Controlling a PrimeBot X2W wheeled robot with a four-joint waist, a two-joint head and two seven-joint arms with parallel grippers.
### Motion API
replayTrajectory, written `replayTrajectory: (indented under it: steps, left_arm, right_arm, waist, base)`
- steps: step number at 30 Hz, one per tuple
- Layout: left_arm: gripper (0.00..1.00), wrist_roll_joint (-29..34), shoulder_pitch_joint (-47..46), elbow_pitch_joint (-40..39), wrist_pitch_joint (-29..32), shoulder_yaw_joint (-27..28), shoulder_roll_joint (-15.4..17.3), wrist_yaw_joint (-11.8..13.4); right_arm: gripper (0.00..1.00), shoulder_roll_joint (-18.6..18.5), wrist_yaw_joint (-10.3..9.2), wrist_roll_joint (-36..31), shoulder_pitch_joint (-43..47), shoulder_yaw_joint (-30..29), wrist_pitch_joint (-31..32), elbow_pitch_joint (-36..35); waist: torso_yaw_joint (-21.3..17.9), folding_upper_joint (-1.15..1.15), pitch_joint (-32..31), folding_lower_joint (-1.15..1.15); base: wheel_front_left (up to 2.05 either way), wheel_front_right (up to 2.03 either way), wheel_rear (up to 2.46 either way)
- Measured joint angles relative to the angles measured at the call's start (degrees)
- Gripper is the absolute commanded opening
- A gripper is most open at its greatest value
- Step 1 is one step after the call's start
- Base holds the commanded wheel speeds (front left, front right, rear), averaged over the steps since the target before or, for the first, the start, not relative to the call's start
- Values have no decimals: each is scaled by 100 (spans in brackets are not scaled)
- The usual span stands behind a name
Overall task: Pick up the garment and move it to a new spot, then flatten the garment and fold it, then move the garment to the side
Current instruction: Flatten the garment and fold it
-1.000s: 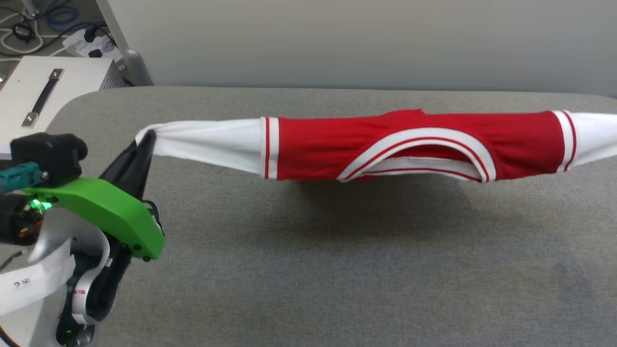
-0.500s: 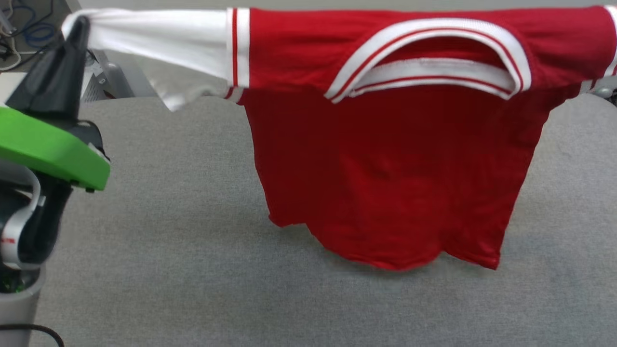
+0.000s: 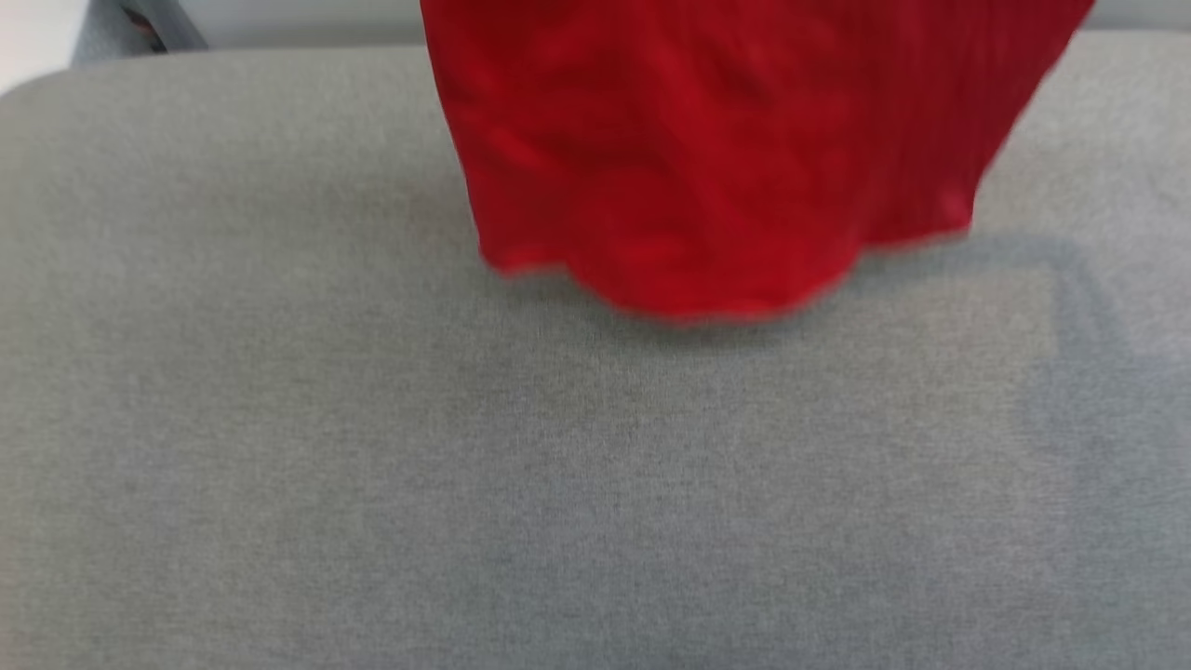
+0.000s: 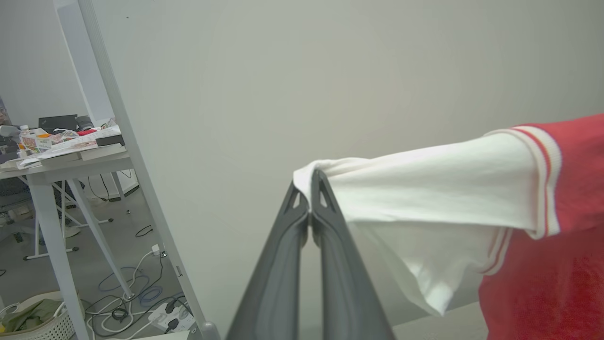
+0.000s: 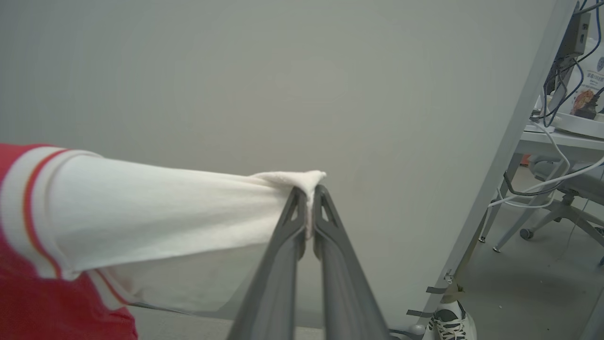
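A grey cloth-covered table [image 3: 279,447] lies before a plain pale wall [image 4: 358,71]. Over its far half hangs the red jersey T-shirt [image 3: 726,140], plain side showing, its blurred hem low above the cloth. The left hand [image 4: 310,188] is pinched tight on the end of one white sleeve [image 4: 424,184]. The right hand [image 5: 309,194] is clamped on the other sleeve [image 5: 155,212].

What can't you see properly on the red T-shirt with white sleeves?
- Head view: the red jersey T-shirt's collar and sleeves are cut off by the top edge, and its hem is blurred.
- Hem touching the grey fabric table: unclear because of the blur.
- Wrist views: its body is cut off by the side edges.
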Motion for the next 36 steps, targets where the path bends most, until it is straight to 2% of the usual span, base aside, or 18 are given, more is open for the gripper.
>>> replayTrajectory:
  steps: [10, 14, 20, 28, 30, 36]
  left_arm:
    - [0, 294, -2193, 1237, -122, -377, -48, -364]
    - [0, 577, -3162, 1986, -523, -513, -254, -412]
    - [0, 895, -4383, 3404, -1444, -664, -656, -491]
    - [0, 984, -4734, 4603, -2449, -754, -914, -724]
    - [0, 936, -4628, 4775, -2620, -790, -958, -799]
    - [0, 749, -3801, 5000, -2981, -901, -1132, -923]
  right_arm:
    - [0, 307, 0, -501, -2153, 573, -664, 1236]
    - [0, 547, 0, -812, -3030, 671, -1033, 1873]
    - [0, 936, 0, -1316, -4098, 786, -1811, 2849]
    - [0, 1233, 0, -1415, -4320, 1050, -2496, 3639]
    - [0, 1193, -1, -1441, -4215, 1301, -2604, 3704]
    - [0, 1106, -1, -1020, -3520, 1511, -2742, 3877]
  waist:
    - [4, 0, 1216, 1]
    - [4, 0, 1687, 1]
    - [19, 0, 2373, 1]
    - [137, 0, 2801, 1]
    - [193, 0, 2792, 1]
    - [293, 0, 2565, 1]
  base:
    - [0, 0, 0]
    - [0, 0, 0]
    - [0, 0, 0]
    - [0, 0, 0]
    - [0, 0, 0]
    - [0, 0, 0]
